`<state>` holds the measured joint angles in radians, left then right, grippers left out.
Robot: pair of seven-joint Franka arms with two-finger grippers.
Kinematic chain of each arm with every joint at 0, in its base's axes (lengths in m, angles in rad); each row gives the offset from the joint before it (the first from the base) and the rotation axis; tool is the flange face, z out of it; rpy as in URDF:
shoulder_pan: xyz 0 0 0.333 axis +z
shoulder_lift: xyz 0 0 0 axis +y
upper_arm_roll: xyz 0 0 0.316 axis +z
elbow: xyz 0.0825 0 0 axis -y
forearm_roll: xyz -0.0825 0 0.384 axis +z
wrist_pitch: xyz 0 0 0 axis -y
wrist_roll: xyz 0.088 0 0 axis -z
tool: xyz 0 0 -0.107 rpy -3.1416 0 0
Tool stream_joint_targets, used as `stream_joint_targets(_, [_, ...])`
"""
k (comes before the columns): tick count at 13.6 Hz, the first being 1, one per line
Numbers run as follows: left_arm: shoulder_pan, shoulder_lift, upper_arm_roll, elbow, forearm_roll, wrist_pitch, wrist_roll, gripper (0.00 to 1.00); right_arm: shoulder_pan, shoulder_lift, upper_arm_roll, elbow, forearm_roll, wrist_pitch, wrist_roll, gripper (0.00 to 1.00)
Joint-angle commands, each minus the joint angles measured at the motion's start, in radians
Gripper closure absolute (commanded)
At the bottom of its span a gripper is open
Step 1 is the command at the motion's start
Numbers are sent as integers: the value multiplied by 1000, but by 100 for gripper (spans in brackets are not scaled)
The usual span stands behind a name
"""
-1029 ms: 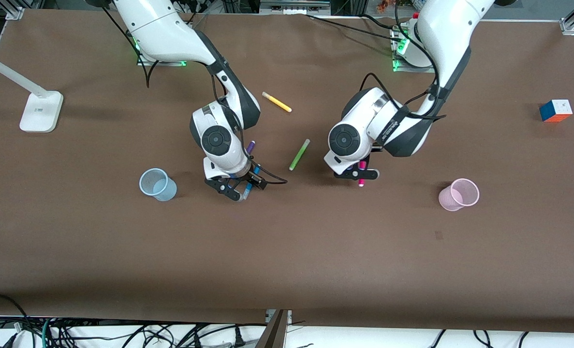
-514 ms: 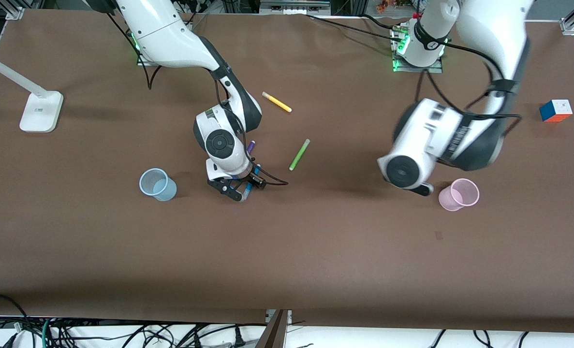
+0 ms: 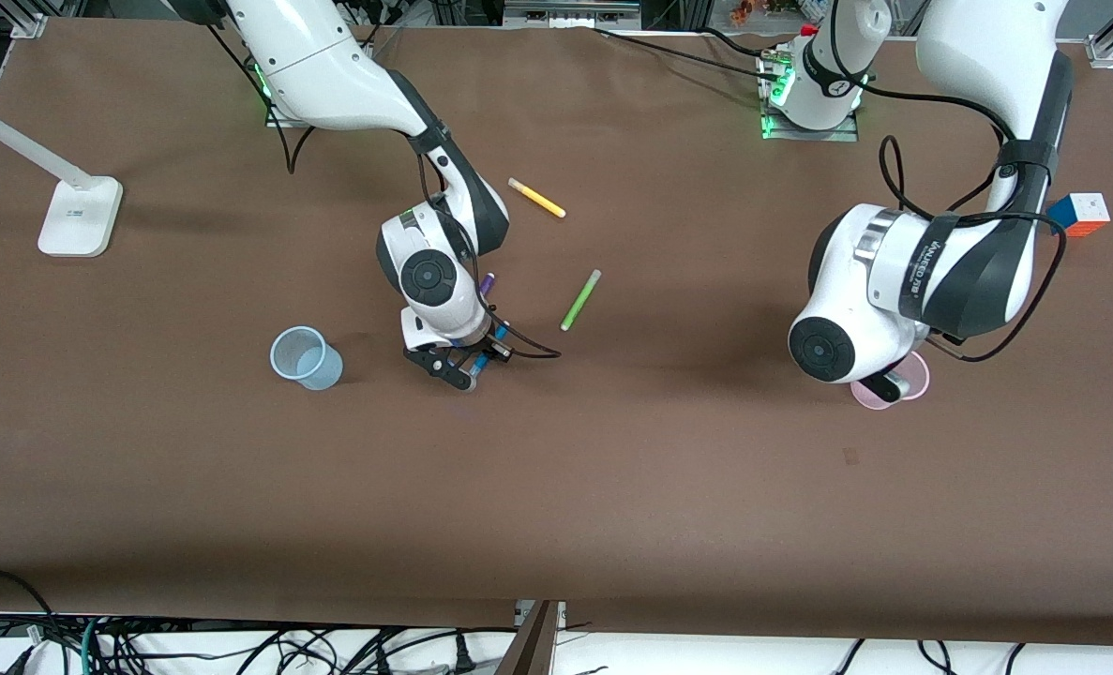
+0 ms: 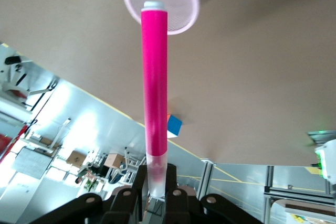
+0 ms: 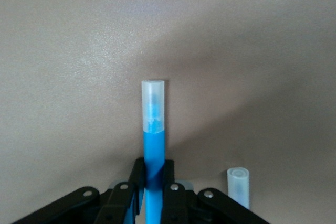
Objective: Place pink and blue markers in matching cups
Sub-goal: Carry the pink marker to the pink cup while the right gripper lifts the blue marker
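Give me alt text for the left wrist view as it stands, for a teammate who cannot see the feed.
The left gripper is shut on the pale cap end of the pink marker, which points straight out toward the open mouth of the pink cup on the brown table. A multicoloured cube sits farther off near the table's edge.

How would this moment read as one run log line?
left pincer: holds pink marker over pink cup | right pincer: shut on blue marker

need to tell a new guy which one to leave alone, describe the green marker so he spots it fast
Start at the right arm's gripper, low over the table's middle. Toward the left arm's end from it lies the green marker, alone on bare brown cloth. It is lime green; the yellow marker lies farther from the camera.
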<state>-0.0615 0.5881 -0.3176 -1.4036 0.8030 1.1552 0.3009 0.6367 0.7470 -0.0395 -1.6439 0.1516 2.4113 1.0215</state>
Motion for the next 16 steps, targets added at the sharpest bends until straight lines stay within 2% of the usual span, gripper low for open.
stream_joint_targets(1, [25, 12, -3, 11, 58, -15, 33, 91, 15, -30, -13, 7, -3, 0, -14, 100])
stream_joint_targets(3, [34, 47, 0, 14, 42, -9, 15, 93, 11, -104, -19, 3, 0, -59, -24, 100])
stream_joint_targets(6, [92, 87, 8, 15, -20, -11, -58, 93, 8, -216, -66, -23, 2, -223, -114, 100])
stream_joint_targets(8, [97, 104, 9, 15, -51, -11, -71, 93, 8, -315, -129, -106, 5, -285, -231, 100])
stream_joint_targets(10, [98, 122, 9, 20, -56, -5, -77, 92, 8, -418, -186, -219, 13, -290, -346, 100])
stream_joint_targets(13, [98, 143, 9, 20, -56, 46, -146, 92, 6, -544, -310, -376, 20, -291, -539, 100])
stream_joint_targets(14, [98, 159, 9, 20, -68, 52, -185, 92, 6, -564, -345, -410, 51, -288, -584, 100])
stream_joint_targets(16, [103, 164, 9, 18, -85, 52, -223, 92, 4, -560, -402, -439, 228, -293, -677, 100])
